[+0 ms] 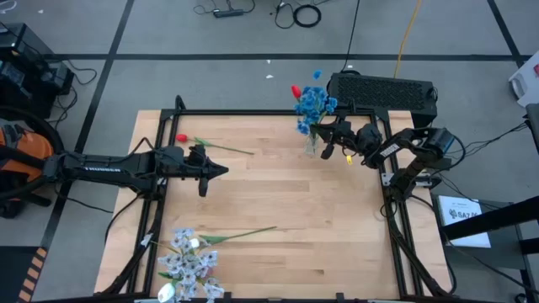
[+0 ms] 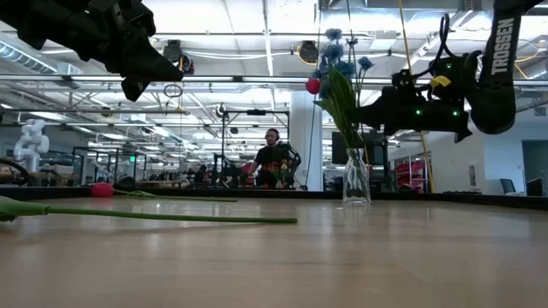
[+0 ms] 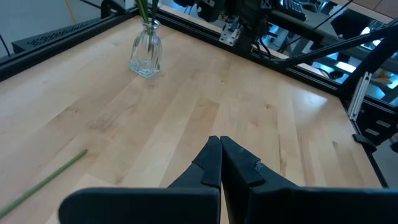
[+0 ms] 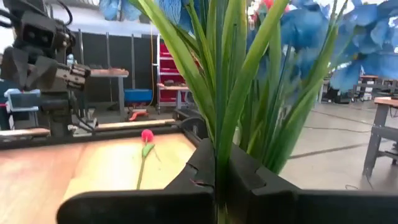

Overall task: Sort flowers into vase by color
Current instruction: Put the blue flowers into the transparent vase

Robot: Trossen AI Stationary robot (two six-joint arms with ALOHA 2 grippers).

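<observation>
A wooden worktop [image 1: 278,194] seen from above. A clear glass vase [image 1: 312,145] near its far right edge holds blue flowers [image 1: 314,105] and one red bud [image 1: 296,90]. The right gripper [image 1: 337,140] sits just beside the vase, jaws closed on a green stem among the leaves. The left gripper [image 1: 221,171] hovers mid-worktop, jaws closed and empty. A red-budded flower [image 1: 182,139] lies at the far left; pale white-lavender flowers [image 1: 187,257] lie at the near left edge

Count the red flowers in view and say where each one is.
2. One red flower stands in the glass vase among the blue ones; the other red flower lies on the table beside the left arm. More may be hidden.
</observation>
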